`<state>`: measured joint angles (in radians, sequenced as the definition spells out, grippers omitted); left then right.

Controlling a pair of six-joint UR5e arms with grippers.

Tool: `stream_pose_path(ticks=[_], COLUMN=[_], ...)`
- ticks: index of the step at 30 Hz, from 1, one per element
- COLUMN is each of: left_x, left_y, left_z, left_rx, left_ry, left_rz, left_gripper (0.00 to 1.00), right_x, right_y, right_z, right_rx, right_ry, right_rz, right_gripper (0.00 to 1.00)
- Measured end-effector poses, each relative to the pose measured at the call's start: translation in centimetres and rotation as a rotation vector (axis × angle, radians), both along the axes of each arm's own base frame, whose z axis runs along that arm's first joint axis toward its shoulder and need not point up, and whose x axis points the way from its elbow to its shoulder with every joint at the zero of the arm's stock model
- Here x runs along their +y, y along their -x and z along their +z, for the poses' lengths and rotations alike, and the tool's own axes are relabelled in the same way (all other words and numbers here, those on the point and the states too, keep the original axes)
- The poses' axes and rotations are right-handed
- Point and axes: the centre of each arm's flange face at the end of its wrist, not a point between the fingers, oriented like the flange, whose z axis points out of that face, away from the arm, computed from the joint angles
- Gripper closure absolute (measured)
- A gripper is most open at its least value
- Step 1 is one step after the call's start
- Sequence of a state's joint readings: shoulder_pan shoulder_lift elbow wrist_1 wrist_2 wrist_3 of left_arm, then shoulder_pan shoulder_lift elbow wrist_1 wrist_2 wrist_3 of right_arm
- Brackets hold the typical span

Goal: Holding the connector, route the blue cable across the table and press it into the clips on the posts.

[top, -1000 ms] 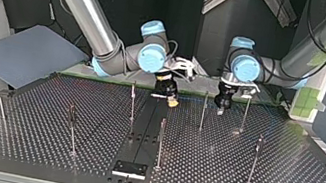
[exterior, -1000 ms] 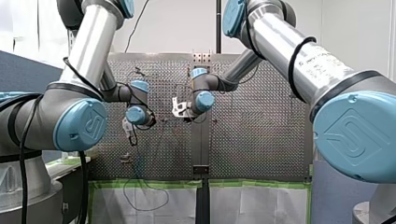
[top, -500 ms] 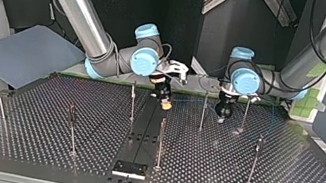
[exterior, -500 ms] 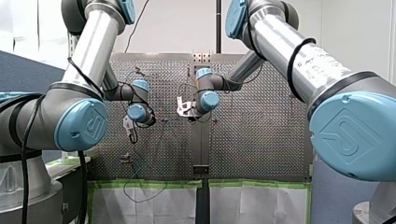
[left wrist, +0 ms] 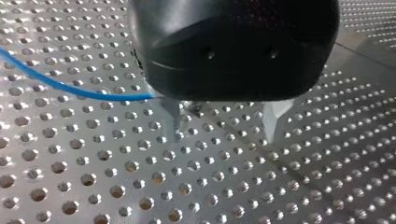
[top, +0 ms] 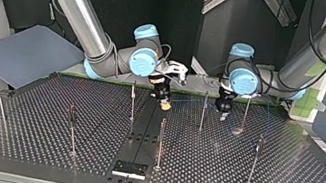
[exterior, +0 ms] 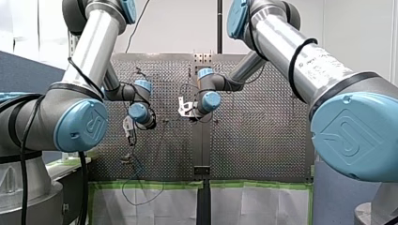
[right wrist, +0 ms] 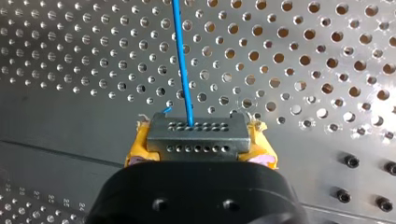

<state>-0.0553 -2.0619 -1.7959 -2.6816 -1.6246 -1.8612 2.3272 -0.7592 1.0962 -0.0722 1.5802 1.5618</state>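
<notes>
- Since a second earlier, my right gripper [right wrist: 198, 147] had slid a little toward the top view's left. The blue cable [right wrist: 182, 60] had drawn into a thin line between the two grippers. Over the last half second hardly anything shifted.
- Closest to its own camera, that gripper was clenched on the connector [right wrist: 196, 133]. The yellow pads [right wrist: 135, 147] sat on either side of the grey block. The cable left the block's face and ran straight ahead over the table [top: 39, 151].
- My left gripper [left wrist: 224, 133] had its metal fingers [left wrist: 172, 112] standing apart, grasping nothing. The cable came in from one side, reached the outer face of one finger and vanished under the gripper body. I could not tell whether it touched the finger.
- Further out, in the top view, the cable ran from the connector past the post [top: 203, 111] that stood between the two grippers, then on toward the view's right, where it grew faint. The clips were too small to make out, so I could not say whether any held it.
- Farthest off, in the front view, slack cable hung in a loop below the table's edge.
- I judged the routing to be at an early step, with the line laid out and the pressing not yet done. The next move called for holding the connector firmly, keeping the line taut, and lowering it squarely onto the nearest post's clip.
</notes>
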Motion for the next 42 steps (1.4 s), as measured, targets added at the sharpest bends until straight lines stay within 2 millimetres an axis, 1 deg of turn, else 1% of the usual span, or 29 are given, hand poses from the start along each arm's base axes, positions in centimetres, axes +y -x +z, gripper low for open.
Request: stream_pose_path(ticks=[7, 13, 17, 19, 25, 29, 33, 38, 42], left_x=[0.0, -0.1, -0.5, -0.8, -1.7, -2.5, -3.8, -5.6, -6.6], left_y=[1.1, 3.3, 4.9, 5.5, 7.7, 8.8, 9.6, 10.3, 10.7], left_z=[1.4, 2.7, 3.7, 3.7, 4.2, 5.6, 6.4, 6.6, 6.6], left_rx=[0.031, 0.040, 0.037, 0.045, 0.069, 0.048, 0.037, 0.025, 0.019], left_ry=[-0.024, -0.054, -0.064, -0.073, -0.101, -0.102, -0.097, -0.081, -0.071], left_rz=[0.009, 0.020, 0.012, 0.004, -0.025, -0.045, -0.080, -0.143, -0.168], left_gripper=[0.00, 0.00, 0.00, 0.00, 0.00, 0.00, 0.00, 0.00, 0.00], right_x=[-0.5, -1.1, -1.4, -1.5, -1.8, -1.9, -2.1, -2.2, -2.2], right_y=[0.4, 0.8, 1.1, 1.2, 1.5, 1.6, 1.8, 1.8, 1.8], right_z=[0.0, 0.0, -0.1, -0.1, -0.1, -0.1, -0.1, -0.1, -0.1], right_rx=[-0.003, -0.010, -0.010, -0.010, -0.009, -0.008, -0.008, -0.008, -0.009], right_ry=[-0.004, -0.013, -0.014, -0.015, -0.016, -0.017, -0.017, -0.018, -0.017], right_rz=[-0.011, -0.024, -0.029, -0.031, -0.037, -0.039, -0.043, -0.043, -0.043], right_gripper=[1.00, 1.00, 1.00, 1.00, 1.00, 1.00, 1.00, 1.00, 1.00])
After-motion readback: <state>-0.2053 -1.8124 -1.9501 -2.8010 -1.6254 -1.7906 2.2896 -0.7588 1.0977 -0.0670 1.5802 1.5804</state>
